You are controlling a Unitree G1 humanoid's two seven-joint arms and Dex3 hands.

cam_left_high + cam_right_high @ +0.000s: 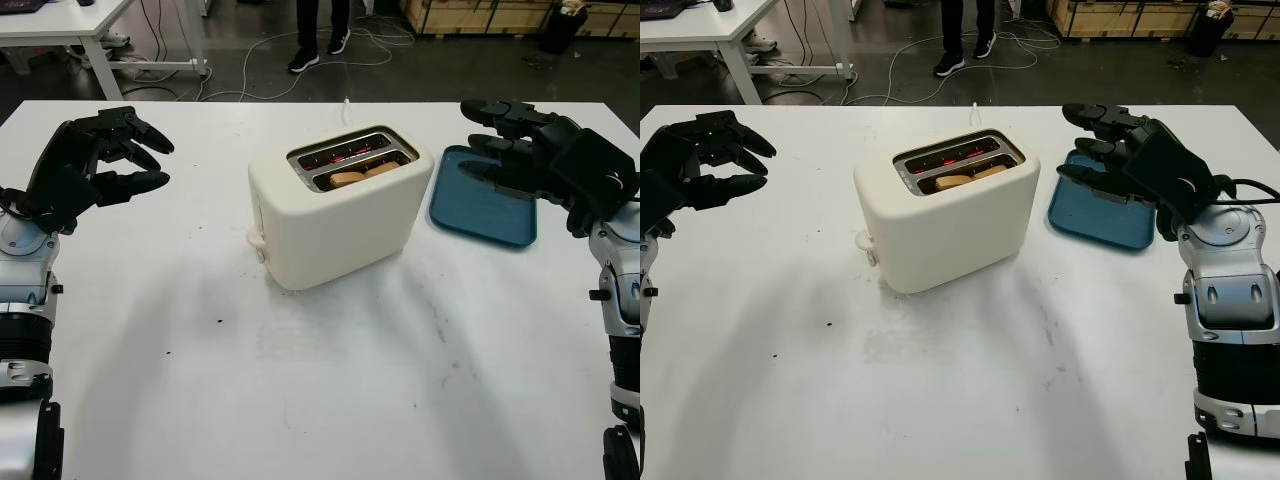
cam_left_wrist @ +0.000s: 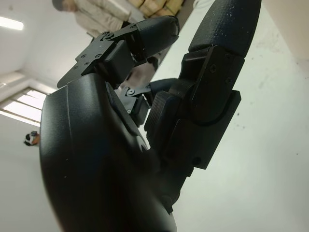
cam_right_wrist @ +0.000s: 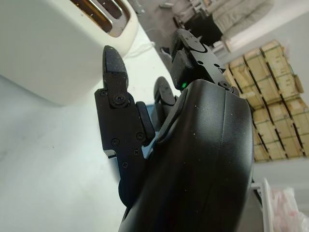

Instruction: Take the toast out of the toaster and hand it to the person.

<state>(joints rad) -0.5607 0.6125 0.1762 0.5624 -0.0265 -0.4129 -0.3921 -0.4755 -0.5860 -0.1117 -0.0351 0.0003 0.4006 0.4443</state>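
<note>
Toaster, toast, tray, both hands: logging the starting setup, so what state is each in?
Cream two-slot toaster: upright, elements glowing red.
Brown toast slice: down in the nearer slot.
Blue plastic tray: flat on the table, nothing on it.
Left hand: mostly closed, raised left of the toaster.
Right hand: open, above the tray.

The toast [image 1: 352,178] sits sunk in the nearer slot of the toaster [image 1: 335,215], so just its browned top edge shows; how many slices there are cannot be told. The far slot shows a red glow, its contents unclear. Beyond both hands, a person [image 1: 322,35] stands past the table's far edge, cut off above the legs by the picture's top. The blue tray [image 1: 483,210] lies partly covered beneath the right hand [image 1: 510,150].
</note>
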